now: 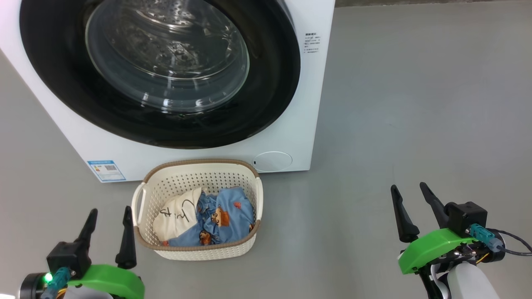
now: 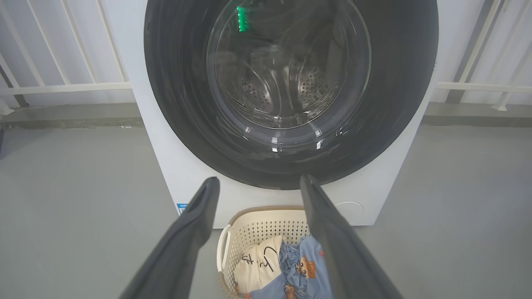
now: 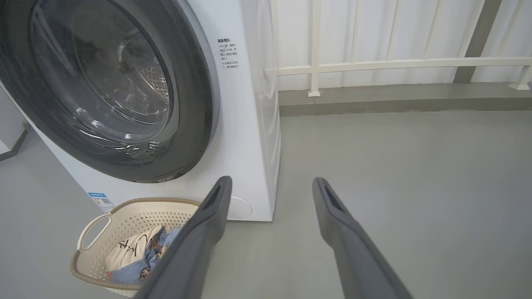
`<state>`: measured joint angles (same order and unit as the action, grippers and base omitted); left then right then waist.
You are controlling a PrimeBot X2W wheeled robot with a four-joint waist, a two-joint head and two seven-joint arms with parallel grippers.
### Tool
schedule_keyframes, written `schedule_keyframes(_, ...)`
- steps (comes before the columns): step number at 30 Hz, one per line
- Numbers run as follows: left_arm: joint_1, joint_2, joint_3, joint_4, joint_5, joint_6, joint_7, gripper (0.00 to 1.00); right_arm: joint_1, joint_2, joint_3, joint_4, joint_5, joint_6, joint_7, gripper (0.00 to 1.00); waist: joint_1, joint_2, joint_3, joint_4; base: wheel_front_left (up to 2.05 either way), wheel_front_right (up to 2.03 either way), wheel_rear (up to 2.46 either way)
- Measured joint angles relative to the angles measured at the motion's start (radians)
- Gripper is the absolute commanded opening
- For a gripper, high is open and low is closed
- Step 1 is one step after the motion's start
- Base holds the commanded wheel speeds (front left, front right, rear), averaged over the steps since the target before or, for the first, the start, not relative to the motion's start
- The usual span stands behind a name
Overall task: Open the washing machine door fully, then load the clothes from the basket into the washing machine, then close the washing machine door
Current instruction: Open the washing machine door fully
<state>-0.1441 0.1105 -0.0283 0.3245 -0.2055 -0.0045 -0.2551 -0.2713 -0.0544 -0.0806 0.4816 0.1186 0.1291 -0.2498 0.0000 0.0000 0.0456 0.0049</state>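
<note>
The white washing machine (image 1: 291, 124) stands ahead with its round door (image 1: 274, 74) shut, a black ring around a clear glass bowl. On the floor in front sits the cream basket (image 1: 199, 166) holding the clothes: a cream garment with black lettering (image 1: 176, 216) and a blue bear-print one (image 1: 226, 218). My left gripper (image 1: 110, 211) is open just left of the basket, nothing between its fingers. My right gripper (image 1: 409, 187) is open far to the right over bare floor. The door (image 2: 386, 124), basket (image 2: 257, 226) and clothes (image 2: 291, 265) lie ahead of the left gripper (image 2: 259, 182); the machine (image 3: 245, 124) is left of the right gripper (image 3: 272, 182).
Grey floor (image 1: 415, 104) spreads right of the machine. A white railing (image 3: 395, 64) and a low kerb run along the back wall. A blue label (image 1: 106, 170) and a round white flap (image 1: 273, 161) mark the machine's lower front.
</note>
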Motion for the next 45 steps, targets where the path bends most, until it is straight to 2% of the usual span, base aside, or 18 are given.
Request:
schedule_keyframes(32,0.023,-0.029,0.016,-0.06,0.026,-0.008,0.0,1.0,0.0,0.001,-0.025,-0.024,0.001,0.0,0.0,1.0,0.0,0.0,-0.011,0.006,0.01,0.01,-0.02)
schedule_keyframes(38,0.023,-0.031,0.019,-0.067,0.026,-0.019,0.0,1.0,-0.03,0.001,-0.031,-0.054,0.073,0.0,0.0,1.0,0.0,0.0,0.001,0.011,0.0,0.0,0.0)
schedule_keyframes(45,0.021,-0.039,0.012,-0.074,0.04,-0.036,0.0,1.0,-0.188,-0.024,-0.038,-0.133,0.197,0.0,0.0,1.0,0.0,0.0,0.023,0.026,0.0,0.0,0.0)
